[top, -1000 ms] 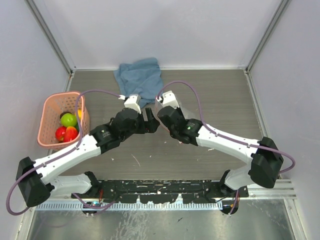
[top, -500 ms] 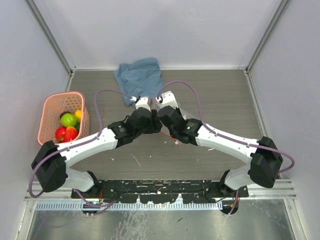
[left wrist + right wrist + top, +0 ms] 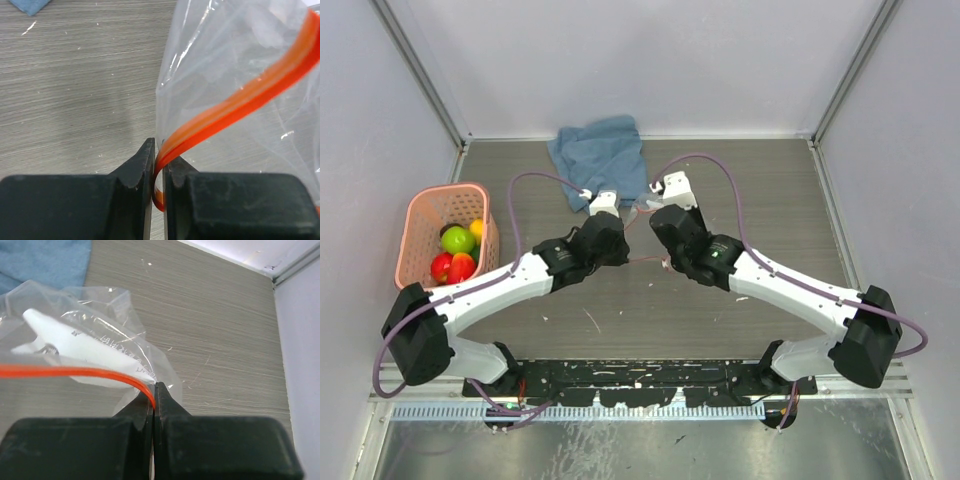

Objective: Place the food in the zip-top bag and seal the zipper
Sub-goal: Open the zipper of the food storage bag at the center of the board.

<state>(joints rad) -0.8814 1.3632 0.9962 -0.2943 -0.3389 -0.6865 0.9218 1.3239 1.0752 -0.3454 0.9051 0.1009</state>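
Observation:
The zip-top bag [image 3: 235,55] is clear plastic, held up between my two grippers at mid-table. Its zipper [image 3: 240,97] is a red-orange strip. My left gripper [image 3: 159,167] is shut on one end of that strip, which curls between the jaws. At the other end my right gripper [image 3: 154,396] is shut on the zipper [image 3: 75,371]. From above, the strip [image 3: 646,258] spans the short gap between the left gripper [image 3: 626,255] and the right gripper [image 3: 666,263]. The food [image 3: 456,250], green, red and orange toy fruits, lies in the pink basket [image 3: 418,210] at the left.
A crumpled blue cloth [image 3: 600,155] lies at the back, just behind the grippers, and shows again [image 3: 45,260] in the right wrist view. A white shape [image 3: 75,347] shows through the bag. Grey walls with metal rails enclose the table on three sides.
The left arm moved down a little and its jaws closed on the zipper strip. The right arm shifted a little right, and the strip now shows between the grippers.

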